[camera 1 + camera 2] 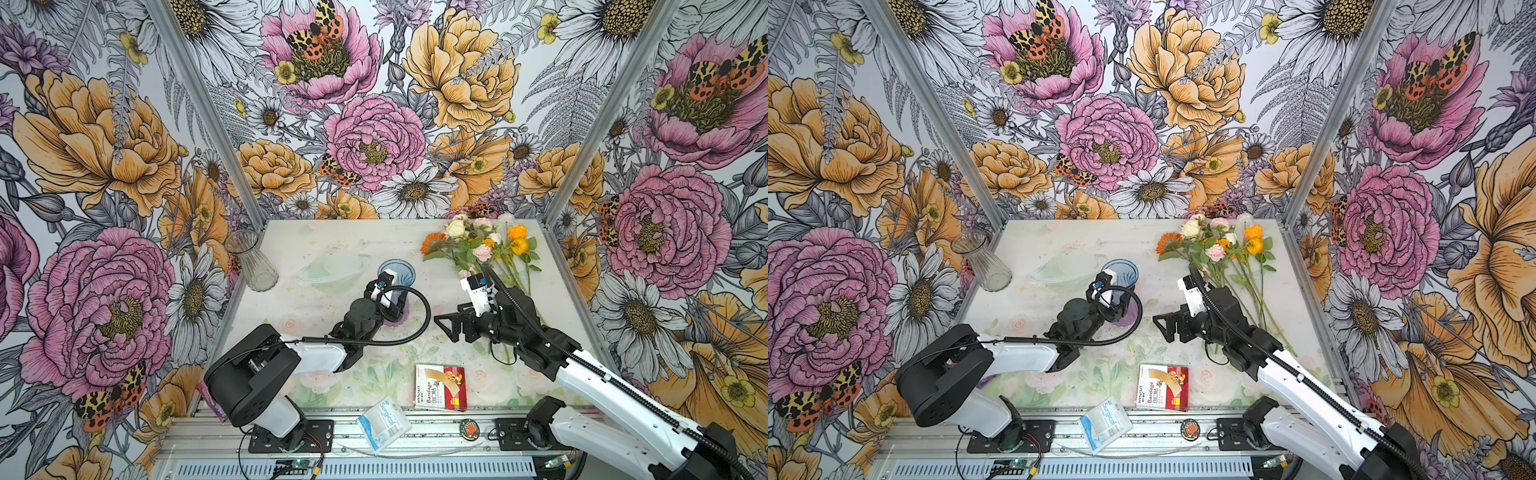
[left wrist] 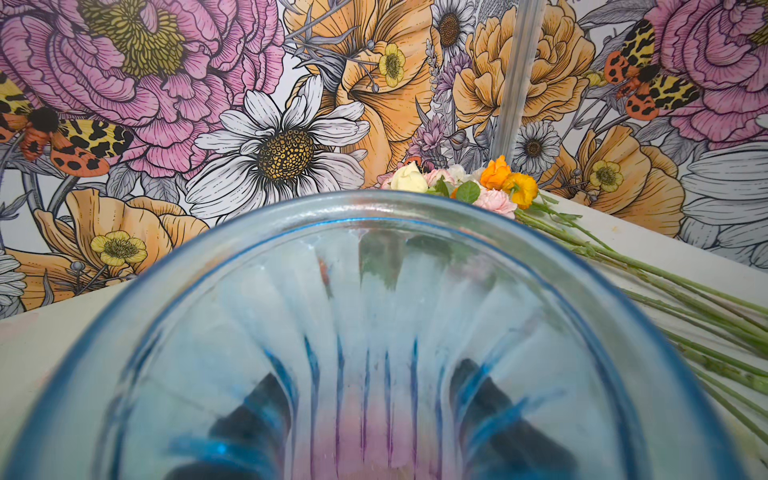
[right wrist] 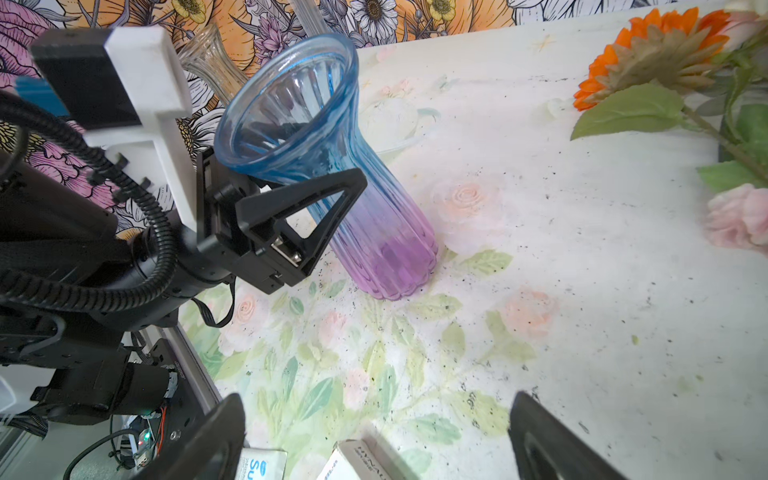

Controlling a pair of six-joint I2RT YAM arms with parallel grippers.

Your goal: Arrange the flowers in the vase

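Observation:
A ribbed glass vase (image 1: 397,272), blue at the flared rim and purple at the base, stands mid-table with its base on the tabletop (image 3: 386,274). My left gripper (image 1: 392,303) is shut on the vase's narrow neck, one black finger (image 3: 307,208) across the near side. In the left wrist view the vase (image 2: 374,270) fills the lower frame, and the gripper (image 2: 370,395) shows through the glass. The flowers (image 1: 482,249) (image 1: 1217,249) lie bunched at the back right, stems toward the front. My right gripper (image 1: 446,328) (image 3: 376,415) hangs open and empty just right of the vase.
A clear glass vase (image 1: 249,262) stands at the table's back left corner. A clear plastic dish (image 1: 332,270) lies to the left of the blue vase. A red bandage box (image 1: 440,386) and a surgical pack (image 1: 382,419) sit at the front edge. Printed walls enclose three sides.

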